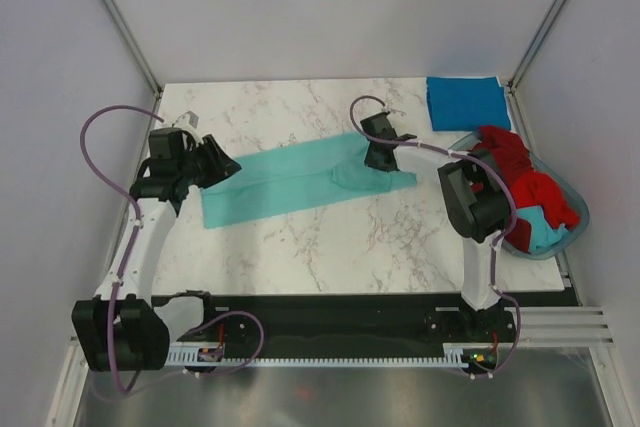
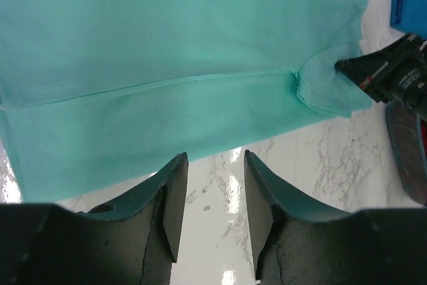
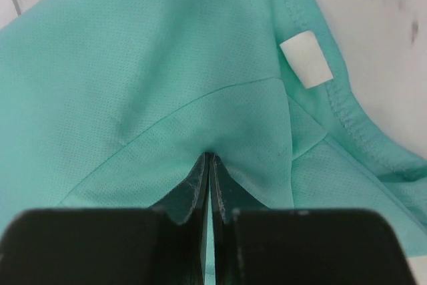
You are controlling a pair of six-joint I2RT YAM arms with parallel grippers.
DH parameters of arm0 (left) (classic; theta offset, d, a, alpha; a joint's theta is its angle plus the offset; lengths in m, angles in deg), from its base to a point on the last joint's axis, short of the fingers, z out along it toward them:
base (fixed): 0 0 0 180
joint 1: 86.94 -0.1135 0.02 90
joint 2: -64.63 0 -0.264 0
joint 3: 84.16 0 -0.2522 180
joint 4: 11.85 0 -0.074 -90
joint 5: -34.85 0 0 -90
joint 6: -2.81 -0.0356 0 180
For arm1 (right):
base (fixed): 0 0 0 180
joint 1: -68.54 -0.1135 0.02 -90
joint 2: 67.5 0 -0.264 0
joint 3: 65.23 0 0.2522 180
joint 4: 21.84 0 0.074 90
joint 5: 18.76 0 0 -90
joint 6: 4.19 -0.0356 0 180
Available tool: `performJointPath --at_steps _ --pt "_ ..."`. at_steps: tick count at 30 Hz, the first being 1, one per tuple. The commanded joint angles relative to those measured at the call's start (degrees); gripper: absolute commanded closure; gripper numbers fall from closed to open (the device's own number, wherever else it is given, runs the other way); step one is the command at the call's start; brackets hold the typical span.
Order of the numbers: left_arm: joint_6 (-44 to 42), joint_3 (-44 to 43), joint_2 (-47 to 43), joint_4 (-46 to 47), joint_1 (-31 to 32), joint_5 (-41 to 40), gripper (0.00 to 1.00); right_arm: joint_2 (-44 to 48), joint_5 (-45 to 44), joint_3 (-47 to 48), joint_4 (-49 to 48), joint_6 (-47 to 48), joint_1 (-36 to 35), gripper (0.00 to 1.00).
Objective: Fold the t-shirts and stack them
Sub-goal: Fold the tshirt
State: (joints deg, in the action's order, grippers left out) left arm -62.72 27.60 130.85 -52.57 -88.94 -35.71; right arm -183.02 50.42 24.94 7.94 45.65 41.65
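Observation:
A light teal-green t-shirt (image 1: 290,179) lies as a long folded strip across the middle of the marble table; it fills the left wrist view (image 2: 167,78) and the right wrist view (image 3: 153,65). My right gripper (image 1: 378,158) is shut on a pinch of the shirt's right end near the collar (image 3: 209,158); a white label (image 3: 305,59) shows beside it. My left gripper (image 1: 222,164) is open and empty at the shirt's left end, its fingers (image 2: 175,195) high above the cloth. A folded deeper blue t-shirt (image 1: 466,102) lies at the back right. Red t-shirts (image 1: 520,172) sit in the basket.
A translucent blue-grey oval basket (image 1: 570,232) stands at the right edge of the table, with red and teal cloth in it. White walls and metal posts close in the back and sides. My right arm's body (image 1: 475,202) is next to the basket.

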Motion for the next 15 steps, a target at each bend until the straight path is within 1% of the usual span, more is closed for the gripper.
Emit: performJointPath --at_steps 1,3,4,5,7,8,10,11,12,13,15 --pt "-0.6 1.9 -5.2 1.4 0.2 -4.1 0.53 -6.9 0.9 7.0 -3.2 9.7 4.1 0.91" --pt "0.0 3.1 -5.2 1.8 0.4 -2.8 0.52 -11.9 4.2 11.3 -5.0 12.1 6.5 0.91" --pt "-0.5 3.3 -4.2 1.8 0.8 -1.9 0.52 -13.9 5.8 17.8 -5.9 13.3 7.0 0.91" --pt "-1.0 3.7 -3.1 1.9 0.8 -0.1 0.53 -17.9 6.9 21.3 -5.8 14.7 7.3 0.91" --pt "-2.0 3.9 -0.1 1.8 0.9 1.7 0.53 -20.4 10.5 29.6 -5.7 18.2 7.2 0.89" --pt "-2.1 4.1 0.7 1.7 0.9 4.0 0.53 -21.7 11.1 31.7 -5.6 18.7 7.3 0.88" --pt "-1.4 4.2 2.9 1.7 1.3 5.5 0.53 -21.9 13.8 35.8 -5.6 20.0 7.6 0.86" --pt "-1.0 4.4 3.9 1.8 1.3 6.1 0.53 -21.2 15.1 36.6 -5.6 20.1 8.0 0.84" --pt "0.1 4.5 4.7 1.8 3.6 6.4 0.55 -20.4 16.1 36.9 -5.7 20.1 8.2 0.84" --pt "0.5 4.6 6.5 1.8 4.3 6.2 0.56 -19.4 18.2 36.4 -6.0 20.0 8.3 0.82" --pt "0.8 4.4 8.0 1.9 7.4 2.3 0.57 -15.3 20.0 34.5 -7.0 20.1 8.3 0.79"
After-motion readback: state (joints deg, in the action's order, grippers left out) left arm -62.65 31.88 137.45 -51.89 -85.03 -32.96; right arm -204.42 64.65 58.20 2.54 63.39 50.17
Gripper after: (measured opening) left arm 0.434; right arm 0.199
